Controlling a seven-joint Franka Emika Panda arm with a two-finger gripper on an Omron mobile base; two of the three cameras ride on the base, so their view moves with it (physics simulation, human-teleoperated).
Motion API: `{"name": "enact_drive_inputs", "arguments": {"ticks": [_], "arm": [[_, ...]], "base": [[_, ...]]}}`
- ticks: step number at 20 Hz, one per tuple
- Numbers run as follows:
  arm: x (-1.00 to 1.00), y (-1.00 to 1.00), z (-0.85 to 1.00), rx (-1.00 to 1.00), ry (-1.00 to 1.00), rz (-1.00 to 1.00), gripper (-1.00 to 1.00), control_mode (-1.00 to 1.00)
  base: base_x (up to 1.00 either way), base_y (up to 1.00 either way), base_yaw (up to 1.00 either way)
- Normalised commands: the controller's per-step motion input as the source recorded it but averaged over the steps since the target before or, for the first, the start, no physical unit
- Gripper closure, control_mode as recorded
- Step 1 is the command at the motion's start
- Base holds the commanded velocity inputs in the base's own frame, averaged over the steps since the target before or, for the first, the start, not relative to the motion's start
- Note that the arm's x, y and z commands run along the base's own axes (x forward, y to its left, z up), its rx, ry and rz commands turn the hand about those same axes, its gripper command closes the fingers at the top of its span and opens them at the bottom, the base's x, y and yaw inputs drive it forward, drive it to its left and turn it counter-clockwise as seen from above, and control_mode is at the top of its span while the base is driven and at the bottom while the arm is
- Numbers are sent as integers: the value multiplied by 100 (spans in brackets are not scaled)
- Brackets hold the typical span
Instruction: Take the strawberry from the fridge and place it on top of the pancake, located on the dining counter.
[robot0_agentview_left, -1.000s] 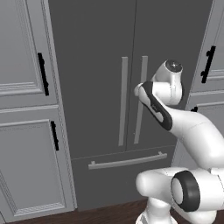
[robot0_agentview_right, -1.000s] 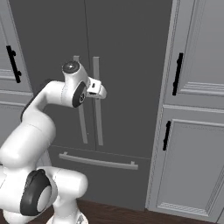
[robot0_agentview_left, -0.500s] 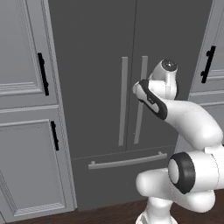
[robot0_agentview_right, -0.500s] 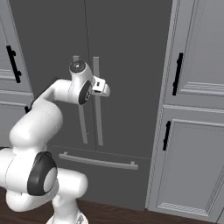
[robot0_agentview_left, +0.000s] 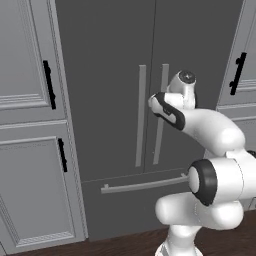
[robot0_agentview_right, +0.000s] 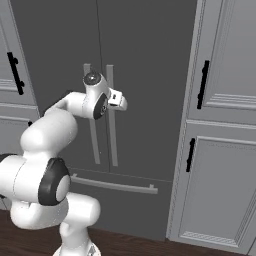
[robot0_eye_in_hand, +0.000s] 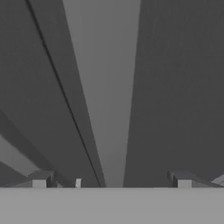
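Closed fridge (robot0_agentview_left: 110, 90) doors fill the background as the arm has reached nearer its right handle (robot0_eye_in_hand: 107, 96), jaws spread wide.

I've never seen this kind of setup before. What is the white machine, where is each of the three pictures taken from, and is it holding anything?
The white machine is a robot arm on a driving base, facing a closed dark-grey fridge. Two pictures come from cameras on the base, behind the arm to its left and right. The third looks along the gripper itself: its two fingertips stand wide apart on either side of the fridge's right door handle. The gripper is open and holds nothing. Light-grey cabinets flank the fridge.
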Motion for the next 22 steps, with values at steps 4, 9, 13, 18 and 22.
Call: {"name": "enact_drive_inputs", "arguments": {"ticks": [4, 9, 13, 18, 22], "arm": [[38, 0, -17, 0, 0, 0, -100, -100], [31, 0, -20, 0, 0, 0, -100, -100], [41, 0, -14, 0, -1, 0, -100, -100], [48, 0, -17, 0, -1, 0, -100, -100], [57, 0, -18, 0, -2, 0, -100, -100]], "base": [[0, 0, 0], [0, 0, 0], [0, 0, 0], [0, 0, 0], [0, 0, 0]]}}
